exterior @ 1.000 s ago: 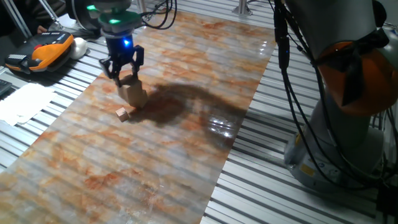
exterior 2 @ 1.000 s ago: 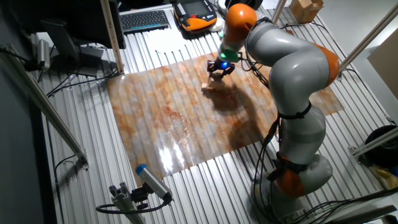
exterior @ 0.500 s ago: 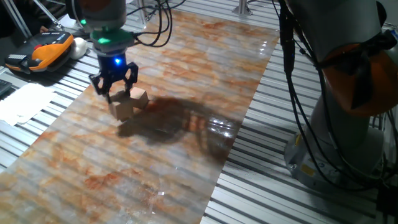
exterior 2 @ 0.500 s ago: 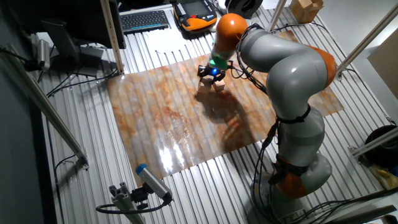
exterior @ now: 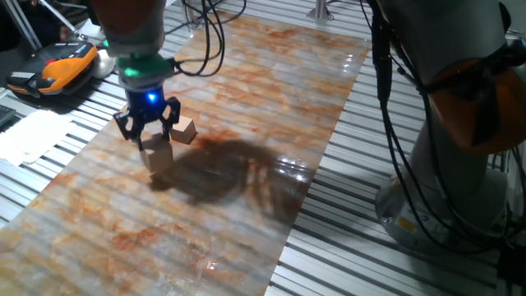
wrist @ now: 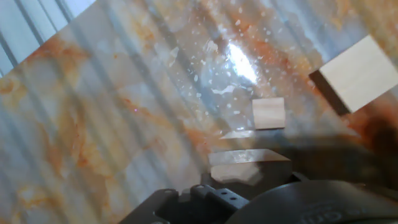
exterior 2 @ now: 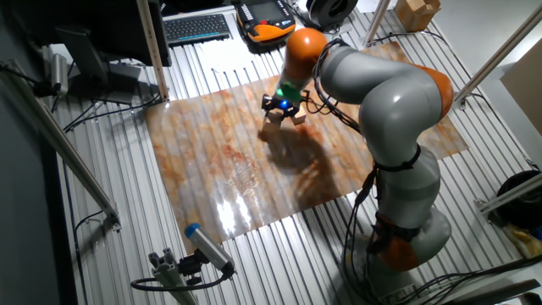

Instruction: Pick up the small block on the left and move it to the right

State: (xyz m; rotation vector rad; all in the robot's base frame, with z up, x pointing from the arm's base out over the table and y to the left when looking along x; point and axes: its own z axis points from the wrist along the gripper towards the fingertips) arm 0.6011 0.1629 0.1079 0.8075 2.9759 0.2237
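In one fixed view, the black two-finger end effector (exterior: 148,136) hangs over the marbled orange-and-grey tabletop (exterior: 246,205) with its fingers set wide around the plain light-tan wooden cube, the large block (exterior: 158,156), which hangs well clear of the surface; a second, middle-sized tan wooden cube (exterior: 184,130) rests just beside it on the tabletop. The pick therefore looks done, and what remains is the release of this block. In the other fixed view, the end effector (exterior 2: 279,108) and the large block (exterior 2: 273,118) under it are small but appear joined, with the middle-sized cube (exterior 2: 297,117) near them. The hand view shows the large block (wrist: 250,164) held close below the camera, the tiniest tan cube (wrist: 268,113) lying on the tabletop beyond it, and the middle-sized cube (wrist: 357,71) well apart at the upper right.
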